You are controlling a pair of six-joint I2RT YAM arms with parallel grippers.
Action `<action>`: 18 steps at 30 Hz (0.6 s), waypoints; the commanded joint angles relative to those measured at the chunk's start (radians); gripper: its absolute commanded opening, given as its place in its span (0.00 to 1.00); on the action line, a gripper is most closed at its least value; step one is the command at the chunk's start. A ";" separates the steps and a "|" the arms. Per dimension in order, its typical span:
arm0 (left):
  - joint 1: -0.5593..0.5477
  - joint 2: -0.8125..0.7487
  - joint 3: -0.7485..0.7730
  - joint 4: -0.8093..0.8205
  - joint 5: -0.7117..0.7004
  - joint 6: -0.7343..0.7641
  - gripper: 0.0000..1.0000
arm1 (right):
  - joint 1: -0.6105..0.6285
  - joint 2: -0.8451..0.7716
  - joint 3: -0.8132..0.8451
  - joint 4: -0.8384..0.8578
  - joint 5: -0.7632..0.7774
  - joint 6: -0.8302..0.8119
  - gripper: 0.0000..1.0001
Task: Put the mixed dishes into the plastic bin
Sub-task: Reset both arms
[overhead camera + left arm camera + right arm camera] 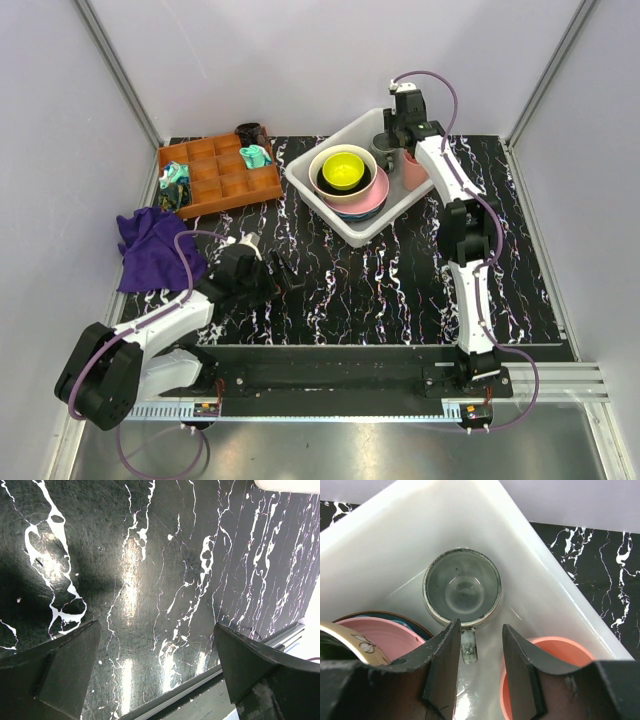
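Right end effector (480,627) released, straddling grey mug (462,587) handle in plastic bin (395,535). Left end effector (156,630) released over counter (150,555).

Your tabletop (150,580) is a glossy black marble pattern, bright with reflections in the left wrist view. The bin (390,535) is smooth, shiny white plastic. At the centre of the right wrist view you see the mug (462,587), glossy grey glaze with dark specks; the cup (560,652) at lower right looks smooth and matt. The left fingers (55,675) are matt black plastic. In the top view, the tray (262,185) at upper left is brown wood and the cloth (150,250) at left is soft, crumpled fabric.
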 commanded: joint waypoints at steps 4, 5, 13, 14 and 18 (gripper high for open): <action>0.005 -0.016 0.014 0.032 0.015 0.023 0.99 | -0.004 -0.172 -0.015 0.041 -0.012 0.050 0.49; 0.007 -0.018 0.020 0.021 0.009 0.027 0.99 | -0.002 -0.223 -0.033 0.041 -0.029 0.080 0.51; 0.005 -0.077 0.094 -0.090 -0.039 0.041 0.99 | 0.027 -0.614 -0.466 0.201 -0.163 0.209 0.75; 0.005 -0.103 0.104 -0.107 -0.048 0.046 0.99 | 0.029 -0.696 -0.546 0.215 -0.161 0.223 0.79; 0.005 -0.189 0.167 -0.213 -0.111 0.076 0.99 | 0.032 -0.879 -0.742 0.236 -0.281 0.242 1.00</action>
